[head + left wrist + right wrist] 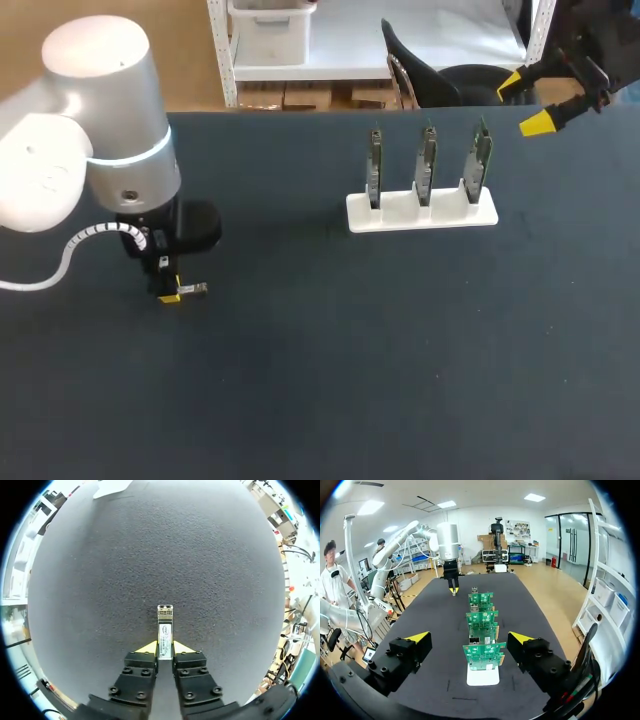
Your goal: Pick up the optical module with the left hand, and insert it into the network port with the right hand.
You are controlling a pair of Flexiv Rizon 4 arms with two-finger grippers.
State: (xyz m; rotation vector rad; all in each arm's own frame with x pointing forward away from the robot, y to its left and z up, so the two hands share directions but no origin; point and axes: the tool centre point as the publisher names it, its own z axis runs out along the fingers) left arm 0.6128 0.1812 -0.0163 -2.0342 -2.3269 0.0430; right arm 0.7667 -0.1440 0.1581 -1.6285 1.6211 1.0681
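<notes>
The optical module [165, 625], a slim silver bar with a label, lies flat on the dark table. My left gripper [165, 647] is shut on its rear end, one finger on each side, and the front end sticks out ahead of the yellow tips. In the head view the left gripper [172, 296] points down at the table's left, and the optical module [195, 289] juts out beside it. Three green port boards [427, 160] stand upright in a white rack [420, 213]. My right gripper [527, 104] hangs open above the table's far right corner, and the port boards [483, 655] lie ahead of it.
The white rack's base [483, 676] sits under the nearest board in the right wrist view, and my left arm [451, 575] stands beyond the row of boards. Bare dark table mat [350, 350] stretches between the left gripper and the rack.
</notes>
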